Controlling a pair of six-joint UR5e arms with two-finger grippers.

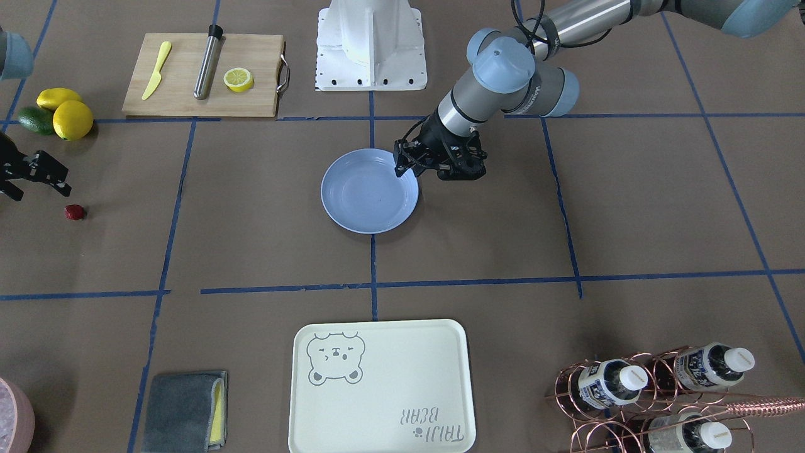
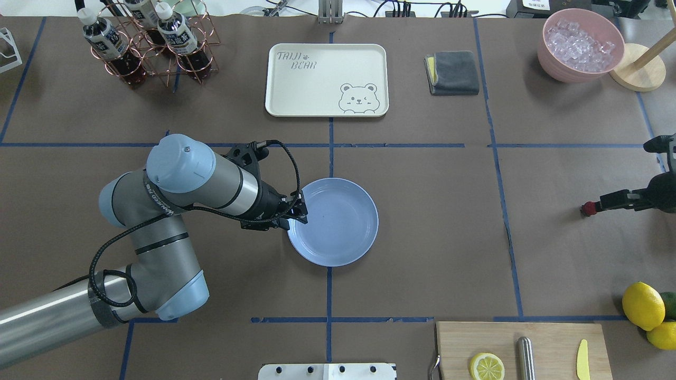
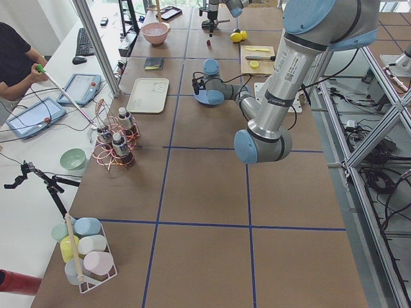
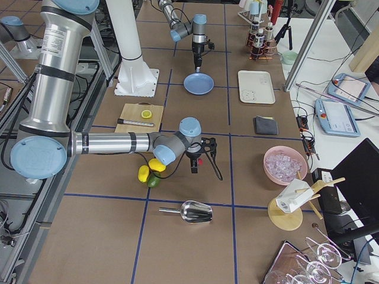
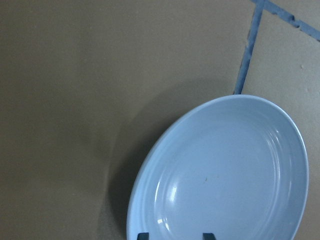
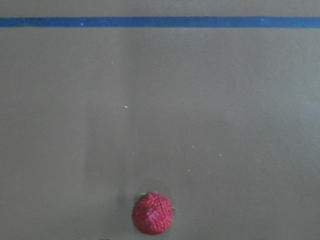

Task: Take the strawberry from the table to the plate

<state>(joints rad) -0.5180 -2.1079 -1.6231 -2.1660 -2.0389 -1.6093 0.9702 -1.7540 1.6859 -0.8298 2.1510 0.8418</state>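
Observation:
The strawberry (image 1: 74,212), small and dark red, lies on the brown-paper table (image 1: 251,251) far from the plate; the right wrist view has it (image 6: 152,213) at the bottom edge. My right gripper (image 1: 38,185) hangs just above and beside it, open, with nothing between its fingers. The pale blue plate (image 1: 370,201) sits mid-table and holds nothing. My left gripper (image 1: 401,168) hovers over the plate's rim, open; its two fingertips (image 5: 142,235) show apart at the bottom of the left wrist view above the plate (image 5: 225,170).
A cutting board (image 1: 182,94) carries a lemon half, a yellow knife and a metal rod. Lemons and an avocado (image 1: 56,113) lie near the right gripper. A cream bear tray (image 1: 377,402), a grey cloth (image 1: 182,412) and a bottle rack (image 1: 660,396) stand opposite.

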